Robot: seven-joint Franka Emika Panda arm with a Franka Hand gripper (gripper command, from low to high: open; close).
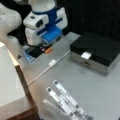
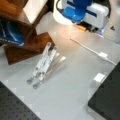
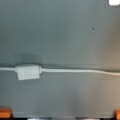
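The claw [image 1: 46,48] hangs low at the table's [image 1: 100,92] far edge, its orange tips [image 3: 5,112] barely in the wrist view; I cannot tell whether it is apart or together. A white cable [image 3: 75,71] with its block [image 3: 27,71] lies flat just below and ahead of the claw, probably plugged into the black box [image 1: 97,51] off to one side. A folded metal stand [image 2: 43,65] sits well apart from the claw, beside the wooden shelf [image 2: 22,47].

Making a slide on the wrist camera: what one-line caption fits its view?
White cable with a boxy white plug crossing a grey table, orange claw tips at the bottom corners.
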